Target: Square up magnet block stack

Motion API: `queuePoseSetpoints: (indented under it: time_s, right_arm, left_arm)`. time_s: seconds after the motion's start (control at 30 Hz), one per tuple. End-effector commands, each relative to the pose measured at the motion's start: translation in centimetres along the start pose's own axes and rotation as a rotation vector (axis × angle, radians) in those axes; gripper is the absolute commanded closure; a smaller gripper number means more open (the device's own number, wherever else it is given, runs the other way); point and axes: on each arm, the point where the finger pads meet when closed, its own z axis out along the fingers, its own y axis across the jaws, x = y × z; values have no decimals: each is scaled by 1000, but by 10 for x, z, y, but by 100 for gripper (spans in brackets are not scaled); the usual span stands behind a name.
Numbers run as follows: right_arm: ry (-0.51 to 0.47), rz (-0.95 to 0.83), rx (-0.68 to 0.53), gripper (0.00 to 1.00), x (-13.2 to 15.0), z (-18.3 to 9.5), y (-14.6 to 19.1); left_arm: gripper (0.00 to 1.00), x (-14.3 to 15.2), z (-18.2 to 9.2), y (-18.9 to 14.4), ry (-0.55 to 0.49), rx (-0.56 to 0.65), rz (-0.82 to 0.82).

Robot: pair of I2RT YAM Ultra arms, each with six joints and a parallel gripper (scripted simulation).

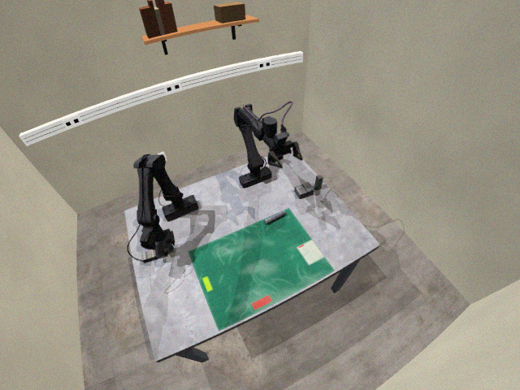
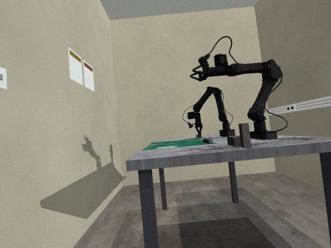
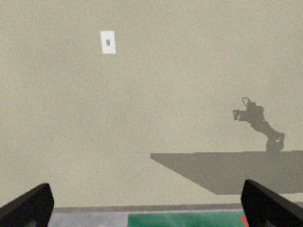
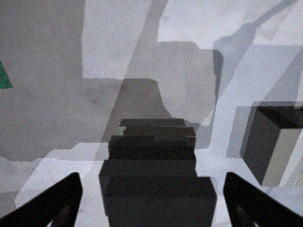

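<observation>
The crooked stack of dark magnet blocks (image 4: 158,200) is seen from above in the right wrist view. Its several blocks show as uneven steps, with lower ones jutting out toward the top of the view. My right gripper (image 1: 163,253) (image 2: 198,135) (image 4: 152,181) points down and is open. In its wrist view the stack lies between the two fingers, with bare table showing on both sides; the exact height of the tips beside the blocks cannot be told. My left gripper (image 1: 288,162) (image 2: 192,73) (image 3: 148,190) is open and empty, raised high and pointing level across the table.
A striped pale and dark object (image 4: 275,151) stands close beside the stack. The green mat (image 1: 235,268) (image 2: 165,144) bears a grey cylinder (image 1: 275,217) (image 2: 207,140), a notepad (image 1: 311,253), a red block (image 1: 262,302) and a yellow block (image 1: 206,283). Grey blocks (image 1: 303,191) (image 2: 244,134) stand beside the left arm.
</observation>
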Motion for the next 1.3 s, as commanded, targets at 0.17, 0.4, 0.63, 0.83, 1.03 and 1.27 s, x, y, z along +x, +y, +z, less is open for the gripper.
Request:
queuePoseSetpoints:
  time_s: [0.17,0.4,0.63,0.83,1.03,1.27]
  right_arm:
    - [-60,-2,11,20,-10,-9,-2]
    - [-50,-6,7,20,-5,-7,3]
    - [-92,4,23,50,-24,-14,-9]
    - [-92,4,23,50,-24,-14,-9]
    - [-92,4,23,50,-24,-14,-9]
    - [-92,4,23,50,-24,-14,-9]
  left_arm:
    - [0,-37,-8,-1,-90,5,1]
    - [0,-37,-8,-1,-90,5,1]
    - [0,-37,-8,-1,-90,5,1]
    - [0,-37,-8,-1,-90,5,1]
    - [0,-37,-8,-1,-90,5,1]
    - [0,-37,-8,-1,-90,5,1]
